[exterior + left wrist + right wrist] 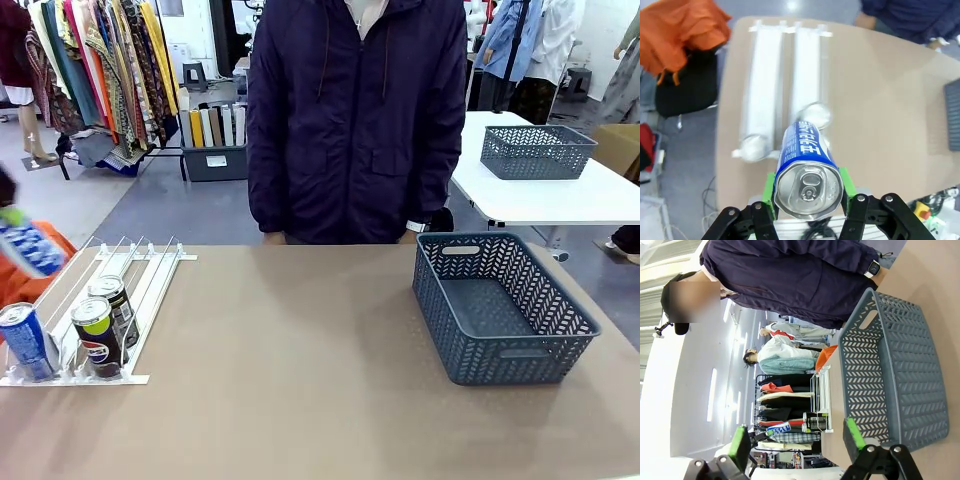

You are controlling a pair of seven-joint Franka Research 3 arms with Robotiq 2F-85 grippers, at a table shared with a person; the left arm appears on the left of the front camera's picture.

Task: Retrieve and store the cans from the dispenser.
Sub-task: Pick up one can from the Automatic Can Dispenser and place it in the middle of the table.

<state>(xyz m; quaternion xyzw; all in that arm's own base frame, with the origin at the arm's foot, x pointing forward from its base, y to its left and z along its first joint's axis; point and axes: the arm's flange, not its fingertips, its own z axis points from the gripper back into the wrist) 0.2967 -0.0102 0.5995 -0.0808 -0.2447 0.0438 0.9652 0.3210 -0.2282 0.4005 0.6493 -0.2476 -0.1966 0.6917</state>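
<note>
My left gripper [808,189] is shut on a blue can [805,150] with white lettering, its green pads [770,194] pressing both sides just under the silver top. It hangs above the white dispenser [785,75], where blurred can tops [755,148] show below. In the front view this held can [32,252] is a blur at the left edge, above the dispenser [150,290]. A blue can [25,342] and two black cans [97,337] stand in the rack. My right gripper [797,440] is open and holds nothing, beside the grey basket [890,380].
The dark grey mesh basket [500,355] stands at the table's right and holds nothing. A person in a dark jacket [355,120] stands at the far edge. The brown tabletop [290,370] between rack and basket is bare. An orange cloth [680,30] lies off the table's left side.
</note>
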